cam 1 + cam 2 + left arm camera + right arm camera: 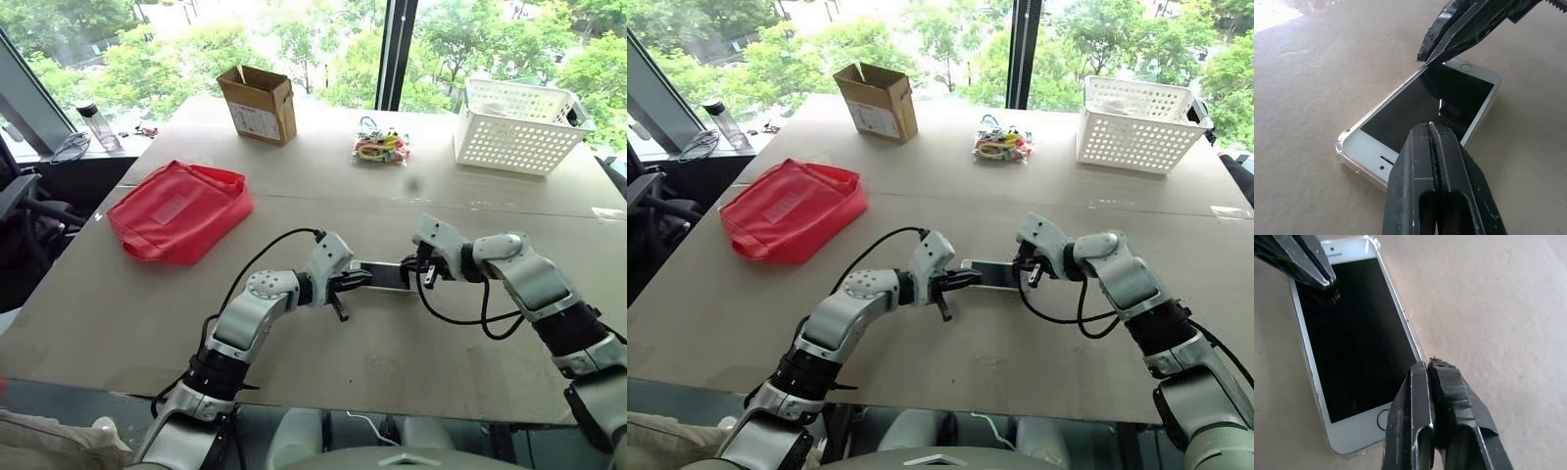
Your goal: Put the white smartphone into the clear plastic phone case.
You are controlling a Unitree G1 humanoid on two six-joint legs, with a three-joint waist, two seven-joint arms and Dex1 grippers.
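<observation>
The white smartphone point(1425, 105) lies in the clear plastic phone case point(1343, 147) near the table's point(411, 362) front edge; left gripper point(1434, 134) and right gripper point(1431, 366), fingers together, press opposite ends, apparently to seat it.

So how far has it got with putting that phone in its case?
Nearly there, it seems. The white smartphone already lies screen-up inside the clear plastic phone case on the table. Both shut hands, left hand and right hand, hover over opposite ends, perhaps pressing. Whether every corner has snapped in, I cannot tell.
</observation>
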